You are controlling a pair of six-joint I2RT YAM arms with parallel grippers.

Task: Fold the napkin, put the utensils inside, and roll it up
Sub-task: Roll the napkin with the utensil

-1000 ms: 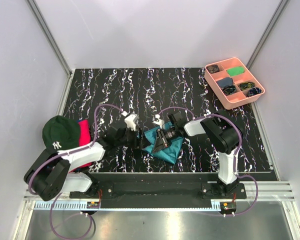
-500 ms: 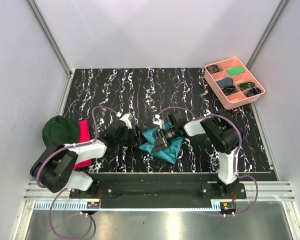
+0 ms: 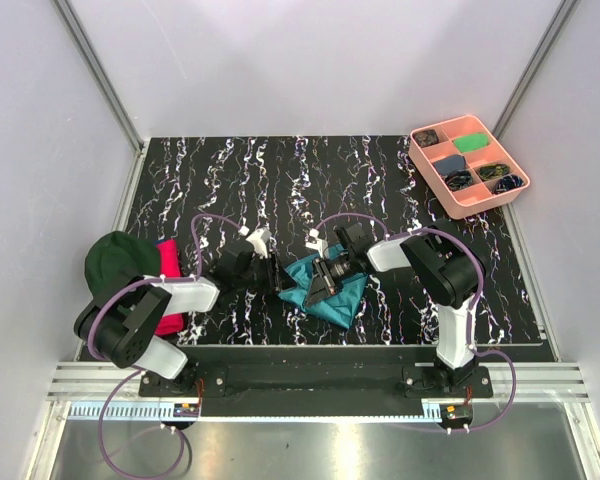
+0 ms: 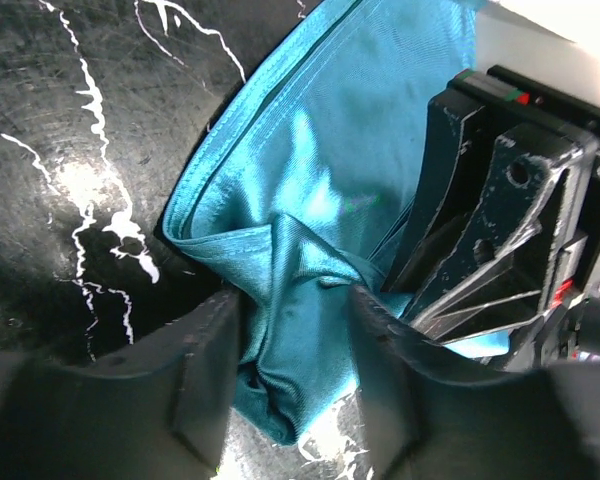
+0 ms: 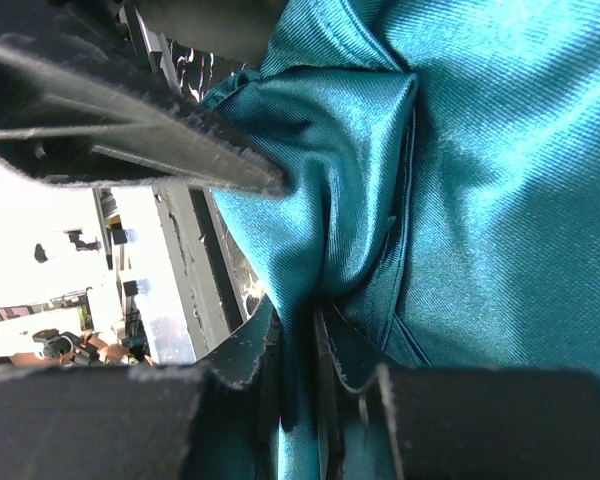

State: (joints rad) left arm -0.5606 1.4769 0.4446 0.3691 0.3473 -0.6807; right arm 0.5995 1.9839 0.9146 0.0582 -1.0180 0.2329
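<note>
The teal napkin [image 3: 332, 288] lies bunched and partly folded near the table's front middle. My left gripper [image 3: 279, 275] is at its left edge. In the left wrist view [image 4: 295, 312] its fingers are closing around a gathered fold of the napkin [image 4: 310, 190]. My right gripper [image 3: 318, 287] lies over the napkin's middle. In the right wrist view [image 5: 298, 325] its jaws are pinched tight on a thin fold of the napkin [image 5: 480, 170]. The right gripper's black body [image 4: 500, 230] shows close in the left wrist view. No utensils show in any view.
A dark green cap [image 3: 118, 262] and a pink-red cloth [image 3: 166, 268] lie at the front left by the left arm. A pink compartment tray [image 3: 433, 176] holding small items stands at the back right. The marbled black table [image 3: 280, 180] ends just in front of the napkin.
My left gripper has come down at the napkin's left edge. My right gripper and the napkin have stayed put.
</note>
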